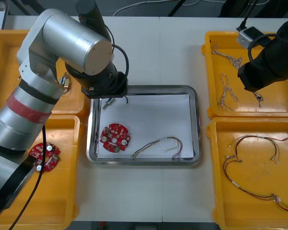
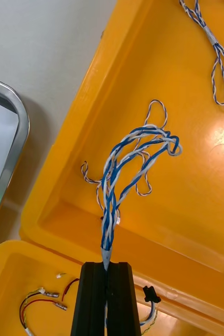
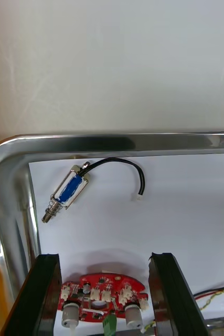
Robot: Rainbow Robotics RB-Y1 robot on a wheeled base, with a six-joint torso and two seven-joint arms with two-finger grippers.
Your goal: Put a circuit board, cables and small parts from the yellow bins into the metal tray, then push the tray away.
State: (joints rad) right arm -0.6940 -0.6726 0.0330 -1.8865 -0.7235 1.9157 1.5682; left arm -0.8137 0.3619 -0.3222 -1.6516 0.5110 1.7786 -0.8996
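Observation:
The metal tray [image 1: 143, 162], white inside, holds a red circuit board [image 1: 115, 136], a red and yellow cable [image 1: 158, 145] and a small metal part [image 1: 107, 103] with a black lead. My left gripper [image 3: 104, 257] hangs open over the tray's far left corner. The small metal part [image 3: 67, 191] lies free just beyond its fingertips, and the circuit board [image 3: 101, 299] lies between its fingers, lower down. My right gripper [image 2: 106, 265] is shut on a twisted blue and white cable [image 2: 127, 163], which it holds above the far right yellow bin [image 2: 195, 220].
Red circuit boards [image 1: 44, 155] lie in the near left bin [image 1: 62, 191]. More twisted cables [image 1: 225, 91] are in the far right bin [image 1: 278, 103]. Red and yellow cables [image 1: 254, 167] sit in the near right bin [image 1: 216, 191]. The tray's corner [image 2: 12, 115] is close beside the right bins.

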